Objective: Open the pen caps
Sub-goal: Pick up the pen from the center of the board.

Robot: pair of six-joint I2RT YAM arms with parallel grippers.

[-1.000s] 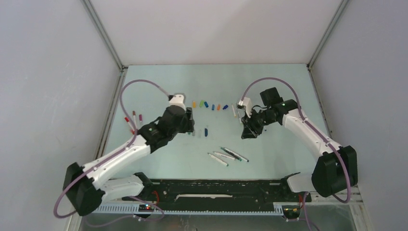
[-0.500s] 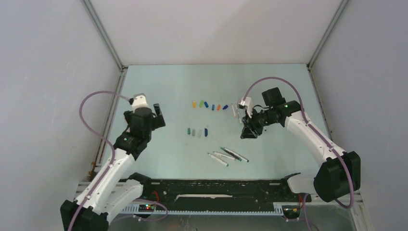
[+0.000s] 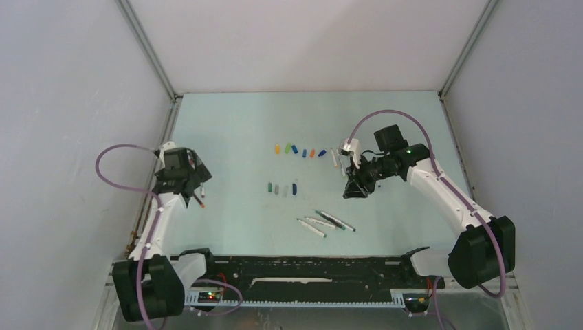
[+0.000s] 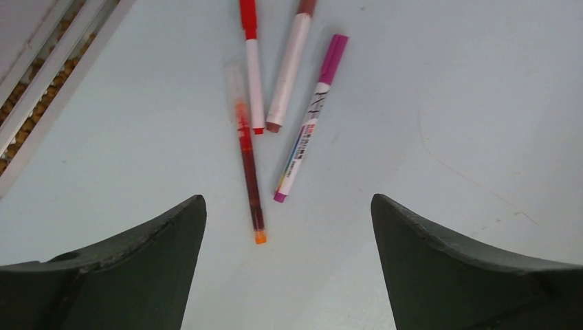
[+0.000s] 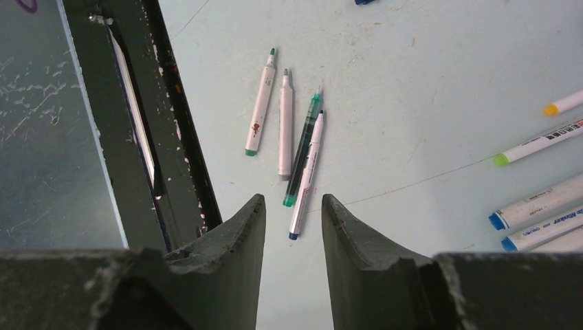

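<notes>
**Figure: top view with both wrist views.** A second ago the left gripper (image 4: pixel 287 206) hung over the middle of the pale green tabletop (image 3: pixel 227 117), beside the loose caps. It has since swung out to the table's left edge and spread its fingers wide, with nothing between them. Below it lie a red-capped white pen (image 4: pixel 251 62), a brown-capped white pen (image 4: pixel 289 69), a magenta-capped white pen (image 4: pixel 311 124) and a slender translucent pen with an orange tip (image 4: pixel 247 165).

The pen caps, short coloured plastic cylinders, lie mid-table between the arms in a far row (image 3: pixel 294 149) and a near row (image 3: pixel 277 188). The right gripper (image 5: pixel 293 203) is unmoved, its fingers a narrow gap apart and clamped on nothing. It waits above four uncapped pens, three white and one translucent green.

The swing suggests one cap has been dealt with and the left arm is now after another capped pen, so several caps appear still unopened.
</notes>
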